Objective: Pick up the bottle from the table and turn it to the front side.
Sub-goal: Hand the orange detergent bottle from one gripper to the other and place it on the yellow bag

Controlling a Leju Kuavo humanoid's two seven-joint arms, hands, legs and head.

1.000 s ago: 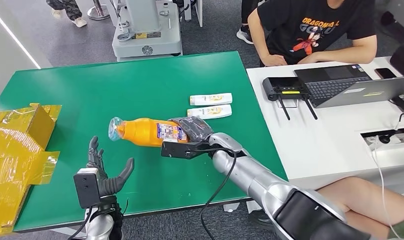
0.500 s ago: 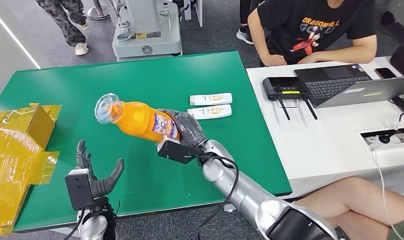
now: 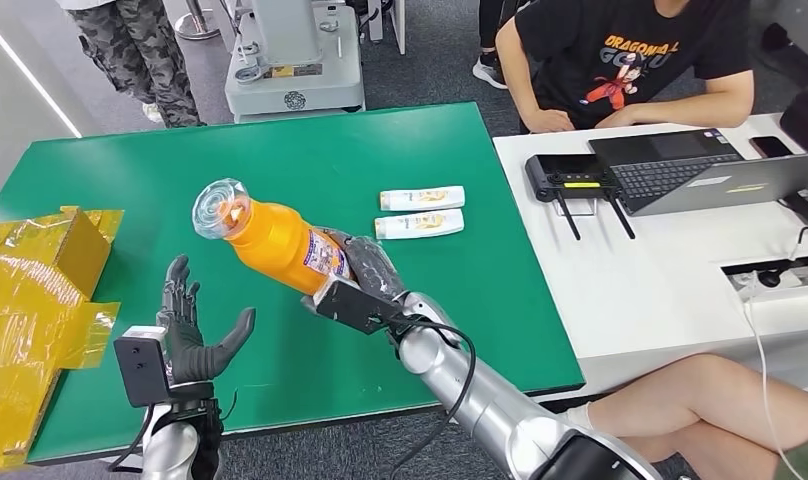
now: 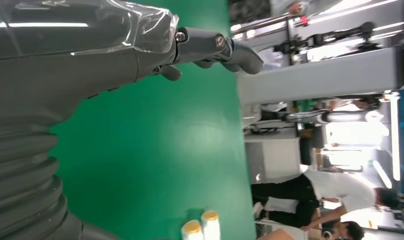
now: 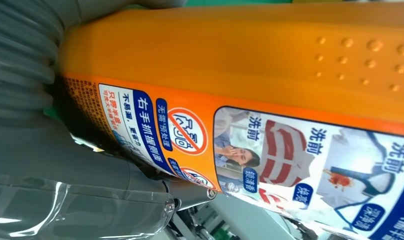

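Observation:
An orange bottle [image 3: 276, 240] with a clear cap and a printed label is held off the green table [image 3: 300, 160], tilted with its cap up and to the left. My right hand [image 3: 372, 268] grips its lower end. The right wrist view shows the orange body [image 5: 240, 55] and the label up close, with grey fingers [image 5: 65, 160] wrapped around it. My left hand [image 3: 187, 335] hovers near the table's front edge, fingers spread, holding nothing. In the left wrist view its fingers [image 4: 220, 47] stretch over the green surface.
Two small white bottles [image 3: 420, 211] lie side by side right of the orange bottle. Yellow crumpled packaging [image 3: 40, 290] covers the table's left end. A white desk [image 3: 660, 250] with a laptop stands to the right, a seated person behind it. Another person stands at the far left.
My right hand has lifted the bottle from lying flat and tilted its cap upward and leftward. My left hand has raised and spread its fingers a little.

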